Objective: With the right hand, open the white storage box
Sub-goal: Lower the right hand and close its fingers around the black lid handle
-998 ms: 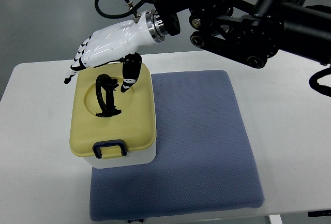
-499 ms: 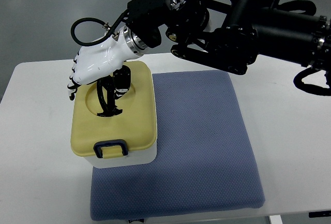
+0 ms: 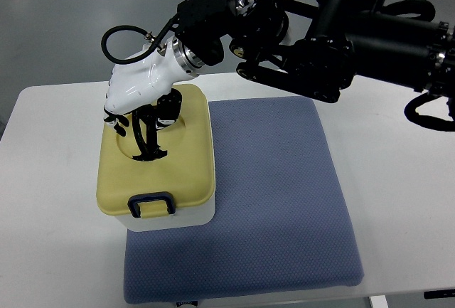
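Under our right hand (image 3: 138,87), the fingers (image 3: 114,117) have now curled around the handle (image 3: 146,134) atop the box (image 3: 158,162) on the mat (image 3: 284,201); lifting the lid (image 3: 188,173) looks next.

Your right arm (image 3: 334,34) reaches in from the picture's right edge, black links folded and stretched leftward across the top. Its silver wrist (image 3: 186,55) angles down to the white right hand (image 3: 138,87), palm facing down, fingers (image 3: 117,119) curled under, dark thumb (image 3: 167,112) pointing downward beside them
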You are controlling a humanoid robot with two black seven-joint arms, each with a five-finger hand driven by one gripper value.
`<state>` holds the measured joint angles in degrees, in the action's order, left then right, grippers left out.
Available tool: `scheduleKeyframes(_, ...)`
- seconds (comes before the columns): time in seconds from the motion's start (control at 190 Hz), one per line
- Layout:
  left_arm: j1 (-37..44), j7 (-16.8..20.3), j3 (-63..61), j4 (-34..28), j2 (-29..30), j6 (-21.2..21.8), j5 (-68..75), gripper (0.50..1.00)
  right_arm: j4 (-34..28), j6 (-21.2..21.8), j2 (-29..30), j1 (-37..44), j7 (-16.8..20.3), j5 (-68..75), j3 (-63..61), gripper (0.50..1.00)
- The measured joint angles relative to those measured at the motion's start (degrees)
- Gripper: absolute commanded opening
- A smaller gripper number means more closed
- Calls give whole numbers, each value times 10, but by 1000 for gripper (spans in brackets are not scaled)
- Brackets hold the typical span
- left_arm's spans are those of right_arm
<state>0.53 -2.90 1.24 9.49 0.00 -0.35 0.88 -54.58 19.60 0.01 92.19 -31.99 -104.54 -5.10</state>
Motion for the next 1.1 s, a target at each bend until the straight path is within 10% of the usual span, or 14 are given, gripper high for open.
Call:
scheduleKeyframes(0.252, 0, 0, 0, 0, 0, 0, 0, 1000, 0, 0, 0, -6, 0, -1, 6, 646)
scheduleKeyframes(0.599, 0, 0, 0, 0, 0, 0, 0, 1000, 8, -1, 0, -12, 0, -1, 18, 500)
scheduleKeyframes(1.097, 0, 0, 0, 0, 0, 0, 0, 1000, 12, 0, 0, -7, -3, 4, 13, 500)
